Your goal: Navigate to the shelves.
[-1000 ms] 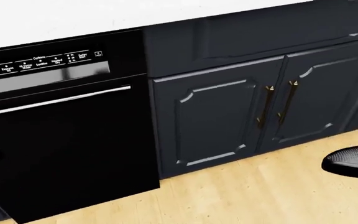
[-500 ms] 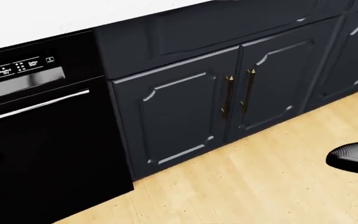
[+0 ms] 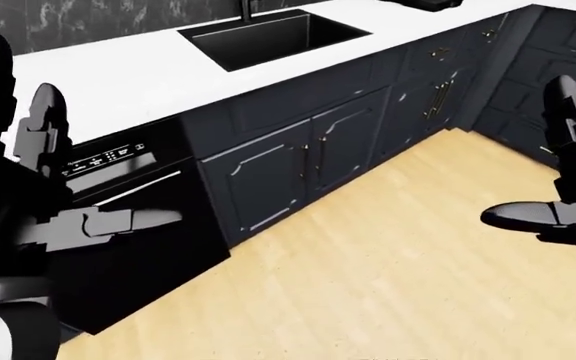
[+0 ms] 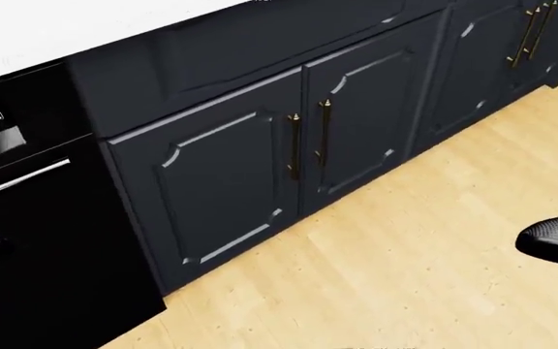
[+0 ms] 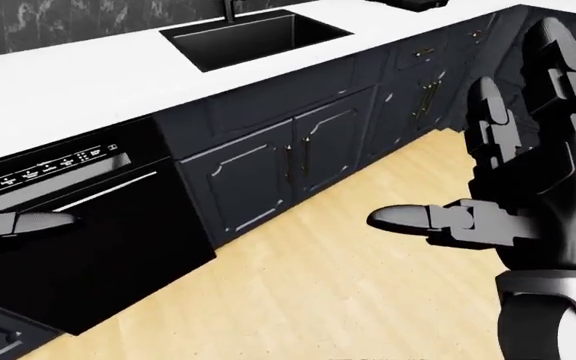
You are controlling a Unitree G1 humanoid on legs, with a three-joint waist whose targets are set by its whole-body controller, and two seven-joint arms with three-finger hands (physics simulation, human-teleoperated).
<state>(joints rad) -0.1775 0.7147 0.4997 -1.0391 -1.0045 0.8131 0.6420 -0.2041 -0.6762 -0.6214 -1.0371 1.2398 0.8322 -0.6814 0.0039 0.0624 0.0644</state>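
You are facing a run of dark navy cabinets [image 4: 260,167] under a white countertop [image 3: 128,90], standing on a pale wood plank floor [image 4: 405,276]. A black sink [image 3: 273,37] is sunk into the countertop near the top of the left-eye view, with a dark faucet rising at its upper edge and a dark marbled wall behind it. Left of the cabinet doors sits a black dishwasher [image 3: 133,232] with a silver bar handle. The paired doors under the sink carry slim brass handles [image 4: 308,142], upright and just beside each other. At the right of the eye views the cabinets turn a corner.

The dishwasher's control strip [image 5: 53,171] bears small white lettering, too small to read.

Your left hand [image 3: 38,202] is raised at the left of the left-eye view, fingers spread and holding nothing. Your right hand [image 5: 528,195] is up at the right of the right-eye view, also spread, one finger pointing left, nothing in it.

The shelves do not show in any view.
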